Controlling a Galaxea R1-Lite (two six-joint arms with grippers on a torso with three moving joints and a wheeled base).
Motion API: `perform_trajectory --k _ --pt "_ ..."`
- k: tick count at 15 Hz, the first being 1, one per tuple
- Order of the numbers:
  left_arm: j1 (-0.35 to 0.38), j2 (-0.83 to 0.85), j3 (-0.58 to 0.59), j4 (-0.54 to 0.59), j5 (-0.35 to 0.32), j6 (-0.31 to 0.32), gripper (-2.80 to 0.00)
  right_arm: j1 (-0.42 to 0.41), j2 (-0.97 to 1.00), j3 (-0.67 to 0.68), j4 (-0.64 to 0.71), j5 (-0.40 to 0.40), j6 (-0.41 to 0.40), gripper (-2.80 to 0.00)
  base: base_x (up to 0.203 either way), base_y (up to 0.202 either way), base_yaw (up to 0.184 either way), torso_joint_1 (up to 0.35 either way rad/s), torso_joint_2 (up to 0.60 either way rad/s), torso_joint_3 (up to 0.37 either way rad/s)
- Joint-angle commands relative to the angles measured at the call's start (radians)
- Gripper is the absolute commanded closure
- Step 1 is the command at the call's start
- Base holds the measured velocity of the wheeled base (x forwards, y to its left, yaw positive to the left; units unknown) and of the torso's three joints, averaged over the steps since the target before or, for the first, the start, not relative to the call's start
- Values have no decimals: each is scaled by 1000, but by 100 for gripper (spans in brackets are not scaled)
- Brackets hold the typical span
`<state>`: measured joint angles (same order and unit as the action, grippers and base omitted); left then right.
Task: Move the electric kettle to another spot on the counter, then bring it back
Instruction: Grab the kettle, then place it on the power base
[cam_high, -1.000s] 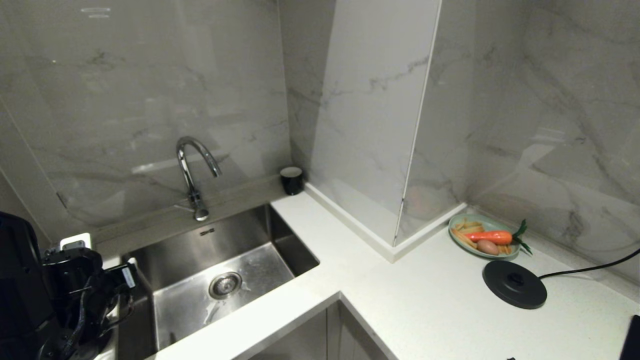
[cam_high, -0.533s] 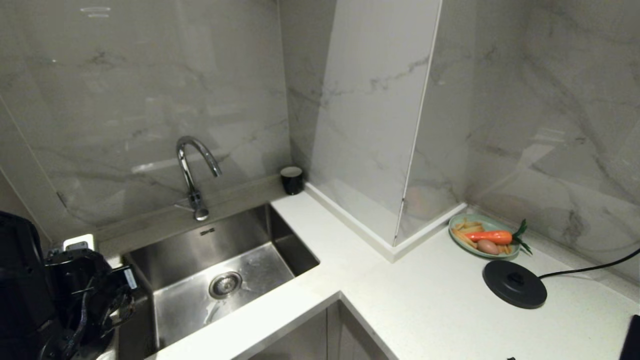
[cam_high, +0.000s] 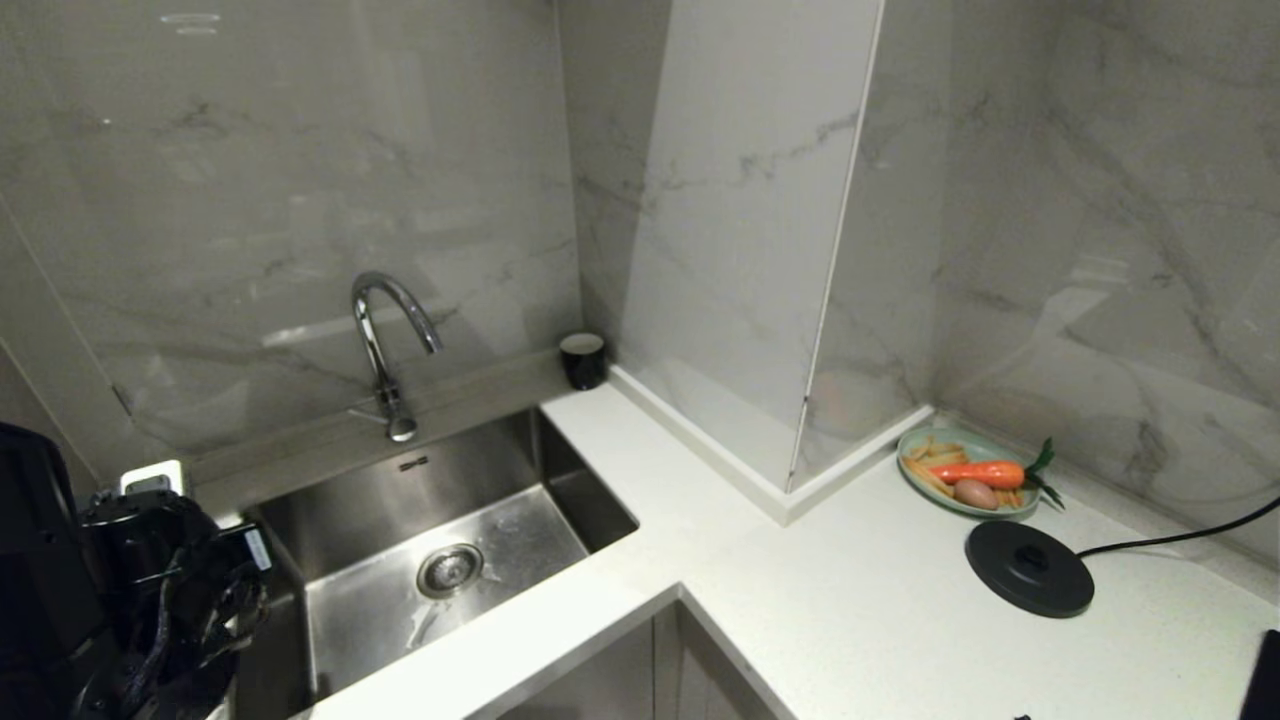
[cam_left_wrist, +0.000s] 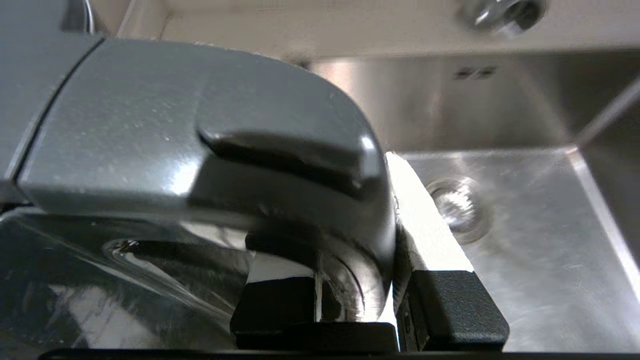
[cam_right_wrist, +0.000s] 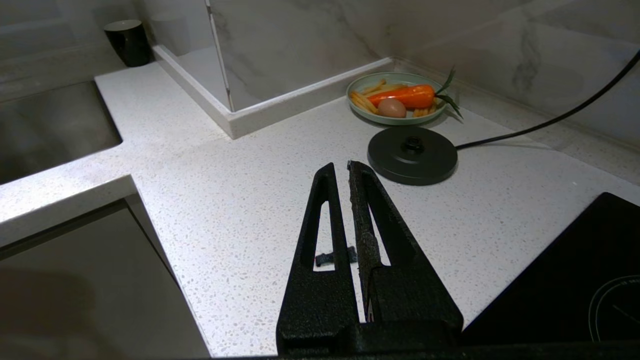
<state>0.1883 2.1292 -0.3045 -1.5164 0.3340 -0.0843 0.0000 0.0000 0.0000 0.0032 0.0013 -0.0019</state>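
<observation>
The glossy black electric kettle (cam_high: 35, 560) stands left of the sink, hidden in the head view by my left arm and gripper. In the left wrist view its grey-black loop handle (cam_left_wrist: 200, 130) fills the picture. My left gripper (cam_left_wrist: 350, 280) is shut on that handle, one finger on each side. The white speckled counter (cam_high: 860, 600) runs round the corner to the right. My right gripper (cam_right_wrist: 345, 170) hangs shut and empty above the counter (cam_right_wrist: 240, 200), out of the head view.
The steel sink (cam_high: 560, 480) with its tap (cam_high: 385, 340) lies right of the kettle. A small black cup (cam_high: 583, 360) stands in the corner. The corded base disc (cam_high: 1029, 568) and a plate (cam_high: 908, 462) of food sit at right, and a black hob (cam_right_wrist: 575, 280) is nearest me.
The left wrist has shifted only slightly beside the kettle. The kettle and everything else on the counter stay where they were.
</observation>
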Motion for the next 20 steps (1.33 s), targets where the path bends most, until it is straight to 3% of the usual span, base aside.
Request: perform_trajectory --k 1,6,12,20 --pt "-13 -81 7 -14 -11 18 0 0 2 0 0 2 0 0 0 0 0 0 0 0" --pt "-58 -119 6 -14 -20 54 0 0 1 0 0 1 -1 0 0 0 0 0 0 0" --pt "-215 -216 16 19 -23 55 0 0 2 0 0 2 0 0 0 0 0 0 0 0" --pt "-358 -233 -5 21 -17 57 0 0 0 0 0 0 0 0 0 0 0 0 0 0"
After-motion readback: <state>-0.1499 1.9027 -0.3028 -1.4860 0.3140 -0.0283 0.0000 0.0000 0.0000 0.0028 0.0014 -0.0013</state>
